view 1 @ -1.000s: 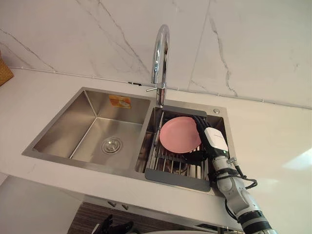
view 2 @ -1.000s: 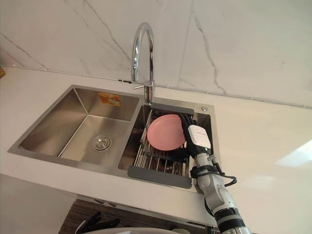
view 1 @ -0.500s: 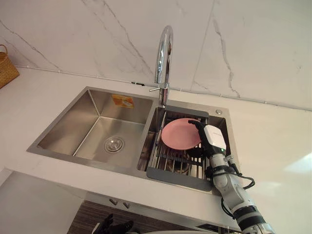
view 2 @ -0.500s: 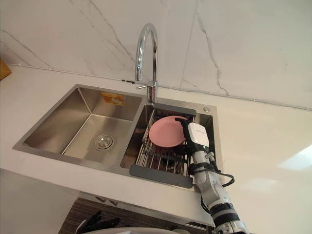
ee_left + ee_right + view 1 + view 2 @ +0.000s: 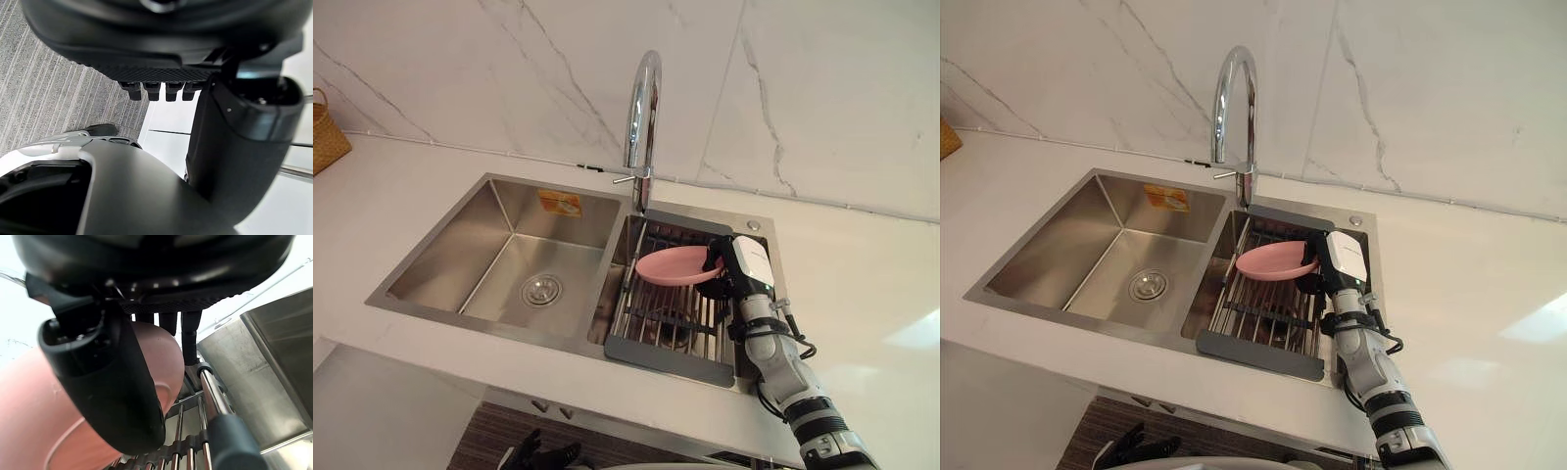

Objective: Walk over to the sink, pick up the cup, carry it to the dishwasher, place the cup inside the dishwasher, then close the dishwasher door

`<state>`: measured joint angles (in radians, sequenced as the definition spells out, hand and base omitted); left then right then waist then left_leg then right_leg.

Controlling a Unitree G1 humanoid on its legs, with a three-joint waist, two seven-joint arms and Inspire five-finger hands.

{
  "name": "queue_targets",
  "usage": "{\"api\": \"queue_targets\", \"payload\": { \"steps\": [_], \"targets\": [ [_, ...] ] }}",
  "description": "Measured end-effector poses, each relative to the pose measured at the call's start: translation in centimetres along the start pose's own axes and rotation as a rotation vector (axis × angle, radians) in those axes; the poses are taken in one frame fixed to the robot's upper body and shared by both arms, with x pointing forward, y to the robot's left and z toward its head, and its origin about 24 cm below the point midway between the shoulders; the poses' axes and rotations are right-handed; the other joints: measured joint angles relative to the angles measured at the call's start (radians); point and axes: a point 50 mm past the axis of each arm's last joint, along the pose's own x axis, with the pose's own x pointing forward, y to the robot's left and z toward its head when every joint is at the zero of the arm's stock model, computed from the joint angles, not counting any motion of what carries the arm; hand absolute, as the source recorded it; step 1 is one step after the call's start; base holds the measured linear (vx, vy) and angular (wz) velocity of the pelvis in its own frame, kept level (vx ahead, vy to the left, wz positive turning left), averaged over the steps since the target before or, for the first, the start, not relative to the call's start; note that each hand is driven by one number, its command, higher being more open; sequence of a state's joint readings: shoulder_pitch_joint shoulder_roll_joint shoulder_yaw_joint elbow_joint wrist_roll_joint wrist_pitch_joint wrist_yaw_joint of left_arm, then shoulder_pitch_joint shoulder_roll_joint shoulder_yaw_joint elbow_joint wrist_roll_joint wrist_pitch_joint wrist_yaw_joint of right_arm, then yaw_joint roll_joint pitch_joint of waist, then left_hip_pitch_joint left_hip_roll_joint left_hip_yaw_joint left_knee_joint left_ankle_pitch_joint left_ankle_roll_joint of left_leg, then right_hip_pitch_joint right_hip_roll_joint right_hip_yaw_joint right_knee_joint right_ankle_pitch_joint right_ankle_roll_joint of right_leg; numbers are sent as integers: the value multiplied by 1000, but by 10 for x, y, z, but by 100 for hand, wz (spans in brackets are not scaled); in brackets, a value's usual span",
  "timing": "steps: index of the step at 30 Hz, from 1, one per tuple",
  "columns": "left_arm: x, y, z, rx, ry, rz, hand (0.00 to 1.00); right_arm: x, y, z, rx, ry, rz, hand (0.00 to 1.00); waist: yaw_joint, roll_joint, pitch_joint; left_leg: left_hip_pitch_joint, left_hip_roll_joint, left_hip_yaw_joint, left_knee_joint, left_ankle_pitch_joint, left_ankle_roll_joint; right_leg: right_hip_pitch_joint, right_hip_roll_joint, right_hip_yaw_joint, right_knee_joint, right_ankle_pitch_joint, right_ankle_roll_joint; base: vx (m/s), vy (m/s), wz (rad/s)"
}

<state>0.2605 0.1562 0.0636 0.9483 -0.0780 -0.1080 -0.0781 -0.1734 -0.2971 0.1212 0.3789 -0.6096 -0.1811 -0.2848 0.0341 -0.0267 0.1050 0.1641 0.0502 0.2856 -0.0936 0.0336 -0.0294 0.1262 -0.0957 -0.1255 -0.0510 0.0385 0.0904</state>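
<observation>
Gripping one pink plate (image 5: 674, 265), right robot hand (image 5: 744, 266)

Silver-grey right arm (image 5: 781, 367) with black-banded joints ends in a dark right hand (image 5: 744, 266) backed white.

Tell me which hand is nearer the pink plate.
Right. The right hand grips the pink plate by its edge above the sink rack; the left hand hangs low, below the countertop.

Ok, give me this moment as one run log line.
phase: pick-up | right hand: shut on pink plate, held over sink rack | left hand: idle above floor
</observation>
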Motion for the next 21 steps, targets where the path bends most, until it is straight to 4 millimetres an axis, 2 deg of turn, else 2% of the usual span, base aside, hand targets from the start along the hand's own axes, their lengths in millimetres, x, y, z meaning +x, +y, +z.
{"api": "queue_targets", "payload": {
  "steps": [8, 13, 16, 21],
  "targets": [
    [0, 0, 0, 0, -3, 0, 100, -8, -3, 2, 50, -18, -6, 0, -5, 0, 1, 1, 3, 8, 0, -4, -5, -1, 4, 7, -5, 0, 0, 0, 0, -2],
    [0, -1, -1, -2, -4, 0, 100, -20, -5, 7, 96, -51, -5, 0, -12, 4, 3, 1, 8, 15, 1, -7, -10, -3, 9, 14, -9, 0, 0, 0, -1, -5],
    [0, -1, -3, -4, 6, -1, 100, -25, -13, 18, 174, -98, -54, 0, -28, 12, 6, 1, 10, 23, 3, -8, -11, -7, 11, 23, -9, 1, -1, -9, -15, -8],
    [-1, -2, -6, -7, 4, -2, 100, -33, -40, 52, 248, -296, -171, 0, -36, 17, 6, 14, 16, 42, 6, -10, -14, -6, 19, 45, -8, 6, -7, -31, -20, -12]
  ]
}}
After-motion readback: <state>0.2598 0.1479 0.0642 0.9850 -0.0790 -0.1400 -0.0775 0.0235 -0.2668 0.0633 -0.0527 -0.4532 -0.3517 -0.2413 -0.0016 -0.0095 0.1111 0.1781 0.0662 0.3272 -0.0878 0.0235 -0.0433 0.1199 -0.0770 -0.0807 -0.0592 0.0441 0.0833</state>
